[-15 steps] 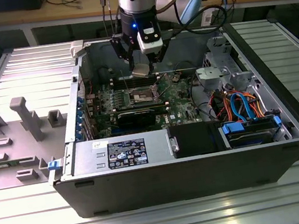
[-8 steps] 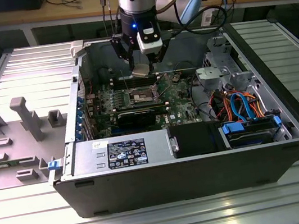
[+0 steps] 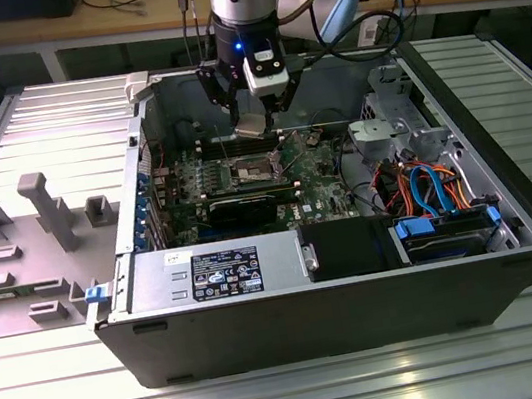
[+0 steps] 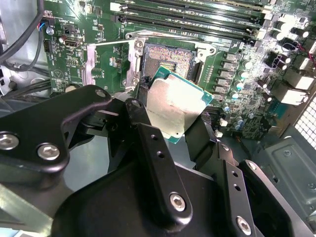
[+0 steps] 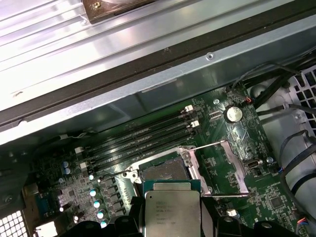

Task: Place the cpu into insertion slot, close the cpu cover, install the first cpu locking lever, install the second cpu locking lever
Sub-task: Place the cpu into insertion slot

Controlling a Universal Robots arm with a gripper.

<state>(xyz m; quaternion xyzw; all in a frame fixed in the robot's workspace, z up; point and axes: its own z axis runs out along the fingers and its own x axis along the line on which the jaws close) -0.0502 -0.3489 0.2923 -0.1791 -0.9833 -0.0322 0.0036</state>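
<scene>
My gripper [image 4: 173, 121] is shut on the cpu [image 4: 174, 104], a flat square chip with a silvery top, its black fingers [image 4: 144, 116] pressing two opposite edges. The chip hangs tilted just above the insertion slot [image 4: 170, 58], whose dark, gold-tinged contact field lies bare. The cpu cover [image 5: 224, 170] stands swung open beside the slot, with the green board showing through its window. A thin wire lever [image 5: 210, 146] runs along the cover's edge. In the exterior view the gripper [image 3: 253, 127] hovers inside the open computer case, over the slot [image 3: 249, 170].
Long black memory slots [image 5: 143, 138] lie just behind the socket. More black memory slots sit in front of it, the power supply [image 3: 216, 268] nearer still. A grey drive cage [image 3: 387, 130] and coloured cables [image 3: 426, 184] fill the exterior view's right.
</scene>
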